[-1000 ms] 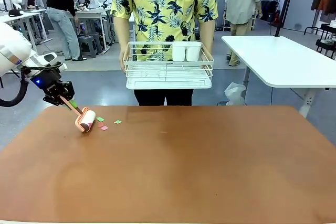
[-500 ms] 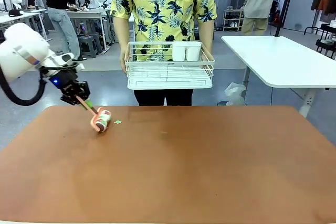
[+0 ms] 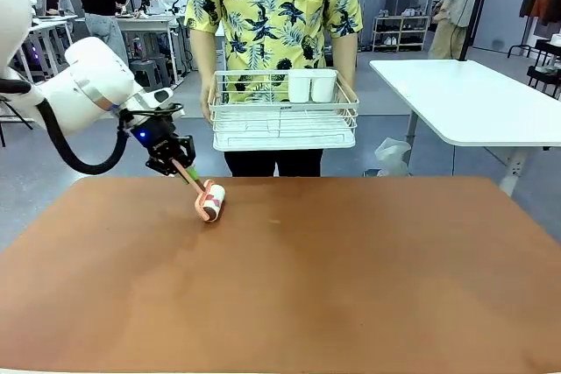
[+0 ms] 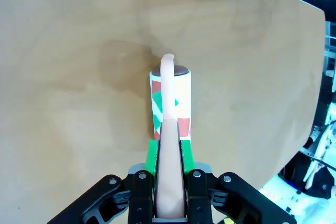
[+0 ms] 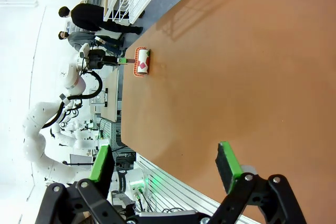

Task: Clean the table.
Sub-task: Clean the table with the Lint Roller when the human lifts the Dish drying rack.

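Bright, even room light fills the front view, sharp throughout; the bench (image 3: 368,286) carries a paler sheen toward 8 o'clock. In the left wrist view its colour washes to pale tan and its edge bows from 12 to 3 o'clock. The right wrist view blows out white around 10 o'clock.

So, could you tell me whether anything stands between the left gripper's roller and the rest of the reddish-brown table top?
Nothing visible does: the left gripper, shut on the pink-handled white lint roller, rests it directly on the large reddish-brown table.
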`<state>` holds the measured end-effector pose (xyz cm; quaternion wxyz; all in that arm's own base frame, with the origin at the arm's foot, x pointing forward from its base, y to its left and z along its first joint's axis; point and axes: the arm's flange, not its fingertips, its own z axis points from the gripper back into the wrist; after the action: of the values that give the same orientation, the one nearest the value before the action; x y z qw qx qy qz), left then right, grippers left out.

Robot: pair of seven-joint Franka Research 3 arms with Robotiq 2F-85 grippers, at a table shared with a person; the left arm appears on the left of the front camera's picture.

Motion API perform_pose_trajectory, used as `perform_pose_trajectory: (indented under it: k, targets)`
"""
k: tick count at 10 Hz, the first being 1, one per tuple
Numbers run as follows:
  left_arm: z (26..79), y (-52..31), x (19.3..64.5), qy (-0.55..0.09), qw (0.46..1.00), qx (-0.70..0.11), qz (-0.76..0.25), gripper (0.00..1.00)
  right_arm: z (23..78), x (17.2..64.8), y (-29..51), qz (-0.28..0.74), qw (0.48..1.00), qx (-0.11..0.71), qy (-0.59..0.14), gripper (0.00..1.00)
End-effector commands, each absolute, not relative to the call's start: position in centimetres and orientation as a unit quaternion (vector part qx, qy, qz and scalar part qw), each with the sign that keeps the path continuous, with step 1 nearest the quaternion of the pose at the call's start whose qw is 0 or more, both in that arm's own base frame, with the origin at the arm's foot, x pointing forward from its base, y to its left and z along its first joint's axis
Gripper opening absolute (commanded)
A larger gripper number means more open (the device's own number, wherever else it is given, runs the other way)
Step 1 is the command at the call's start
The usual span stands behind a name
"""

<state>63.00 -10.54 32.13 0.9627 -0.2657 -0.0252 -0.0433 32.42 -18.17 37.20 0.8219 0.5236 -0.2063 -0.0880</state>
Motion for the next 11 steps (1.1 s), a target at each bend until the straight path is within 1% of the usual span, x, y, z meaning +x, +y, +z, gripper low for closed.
perform_pose_trajectory:
  k: [1, 3, 4, 6, 7, 8, 9, 10, 11]
  targets:
    - [29.4, -11.7, 62.6, 0.013, 0.970, -0.240, -0.040, 0.21, 37.5, 32.3, -18.1, -0.089, 0.818, 0.528, -0.209, 1.00]
    - [34.1, -12.2, 62.0, -0.001, 0.972, -0.230, -0.037, 0.21, 37.5, 32.3, -18.1, -0.089, 0.818, 0.528, -0.209, 1.00]
    - [38.2, -12.6, 61.1, 0.000, 0.981, -0.189, -0.050, 0.21, 37.5, 32.3, -18.1, -0.089, 0.818, 0.528, -0.209, 1.00]
    - [49.4, -11.4, 57.8, -0.065, 0.980, -0.176, -0.069, 0.21, 37.5, 32.3, -18.1, -0.089, 0.818, 0.528, -0.209, 1.00]
    - [54.1, -9.6, 55.4, -0.107, 0.981, -0.147, -0.067, 0.21, 37.5, 32.3, -18.1, -0.089, 0.818, 0.528, -0.209, 1.00]
    - [56.7, -7.5, 53.5, -0.128, 0.981, -0.123, -0.079, 0.21, 37.5, 32.3, -18.1, -0.089, 0.818, 0.528, -0.209, 1.00]
    - [58.2, -4.8, 52.0, -0.150, 0.983, -0.073, -0.072, 0.21, 37.5, 32.3, -18.1, -0.089, 0.818, 0.528, -0.209, 1.00]
    - [59.2, -1.3, 50.6, -0.167, 0.981, -0.014, -0.098, 0.21, 37.5, 32.3, -18.1, -0.089, 0.818, 0.528, -0.209, 1.00]
    - [59.8, 2.6, 49.1, -0.186, 0.979, -0.006, -0.085, 0.21, 37.5, 32.3, -18.1, -0.089, 0.818, 0.528, -0.209, 1.00]
